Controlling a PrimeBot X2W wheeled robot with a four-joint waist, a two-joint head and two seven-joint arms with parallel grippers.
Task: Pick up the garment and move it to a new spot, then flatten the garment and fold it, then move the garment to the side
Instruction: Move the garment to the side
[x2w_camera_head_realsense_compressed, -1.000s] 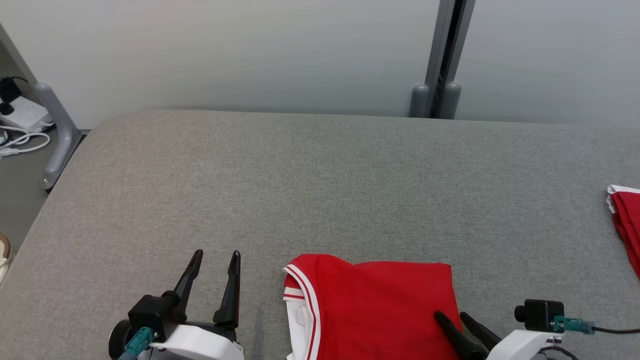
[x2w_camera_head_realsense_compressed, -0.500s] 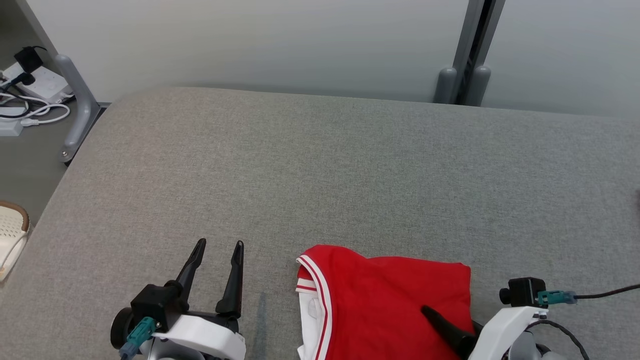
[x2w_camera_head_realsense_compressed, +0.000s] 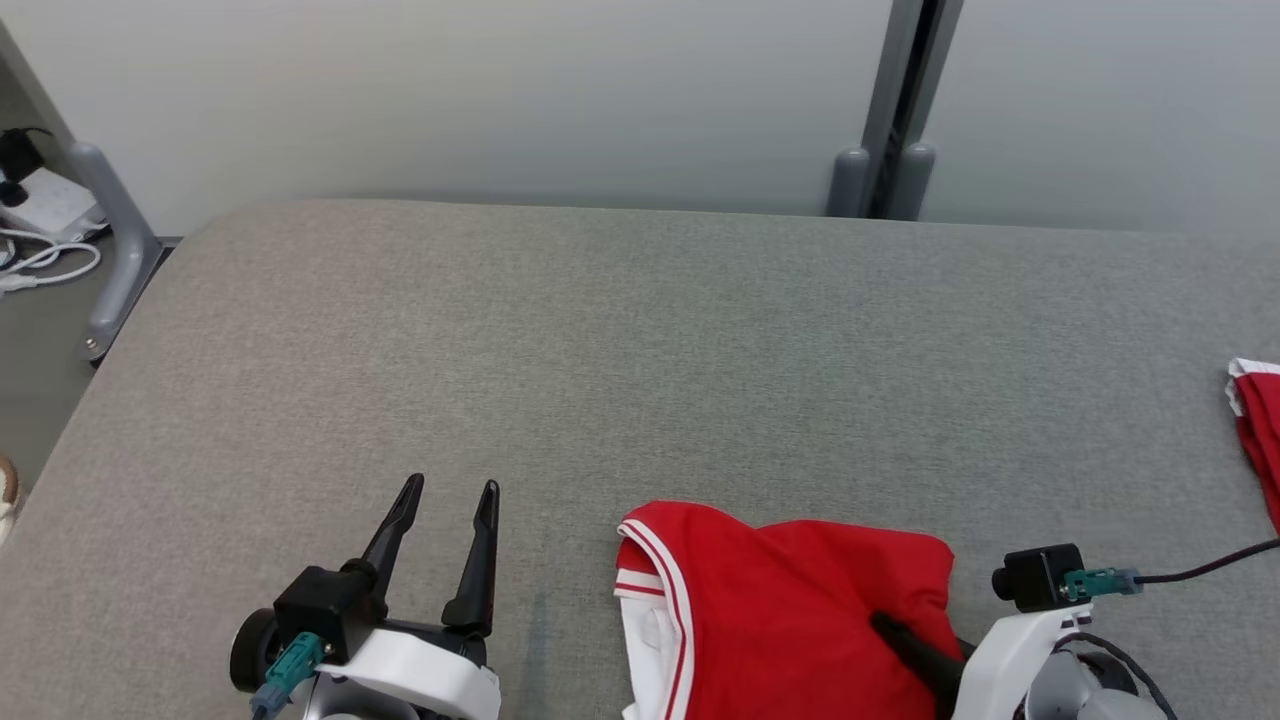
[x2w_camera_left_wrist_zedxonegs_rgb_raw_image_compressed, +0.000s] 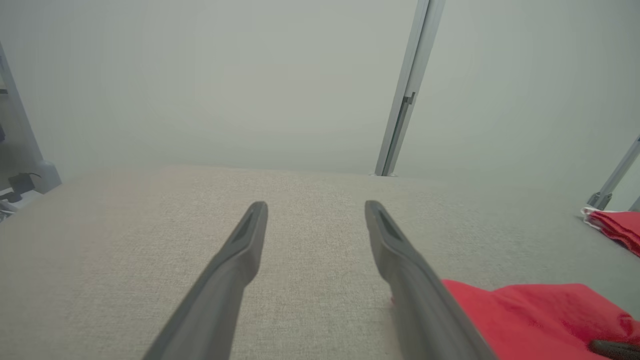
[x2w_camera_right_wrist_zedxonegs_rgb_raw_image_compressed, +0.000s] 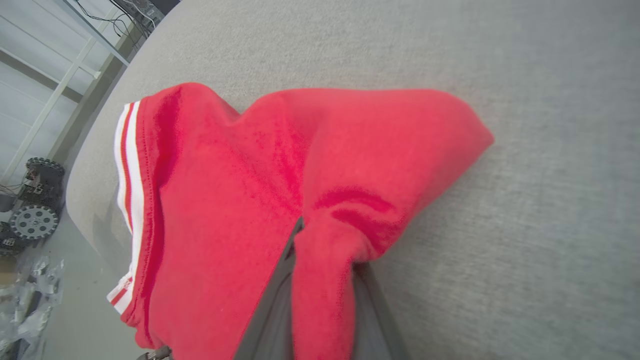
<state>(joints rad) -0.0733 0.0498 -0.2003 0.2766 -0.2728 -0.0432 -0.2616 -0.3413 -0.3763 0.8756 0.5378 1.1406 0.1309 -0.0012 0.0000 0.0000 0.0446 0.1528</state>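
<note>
The garment (x2w_camera_head_realsense_compressed: 790, 610) is a folded red shirt with white-striped trim, lying on the grey padded table (x2w_camera_head_realsense_compressed: 640, 350) at the near edge. My right gripper (x2w_camera_head_realsense_compressed: 893, 633) is shut on a bunched fold near the garment's right side. In the right wrist view the red garment (x2w_camera_right_wrist_zedxonegs_rgb_raw_image_compressed: 225, 200) is pinched between the two fingers of the right gripper (x2w_camera_right_wrist_zedxonegs_rgb_raw_image_compressed: 327, 245). To the garment's left, my left gripper (x2w_camera_head_realsense_compressed: 450, 487) stands open over bare table with nothing in it. The left wrist view has the left gripper (x2w_camera_left_wrist_zedxonegs_rgb_raw_image_compressed: 315, 206) wide apart, with the garment (x2w_camera_left_wrist_zedxonegs_rgb_raw_image_compressed: 530, 315) at the lower right.
A second red cloth (x2w_camera_head_realsense_compressed: 1260, 420) lies at the table's right edge. A grey metal leg (x2w_camera_head_realsense_compressed: 110, 270) and white cables (x2w_camera_head_realsense_compressed: 40, 270) sit on the floor at the left. A wheeled device (x2w_camera_right_wrist_zedxonegs_rgb_raw_image_compressed: 35, 215) stands on the floor beyond the table's near edge.
The right gripper has closed on the garment's right part, and the cloth there has bunched up. The left gripper stays open in place. The head camera has shifted.
</note>
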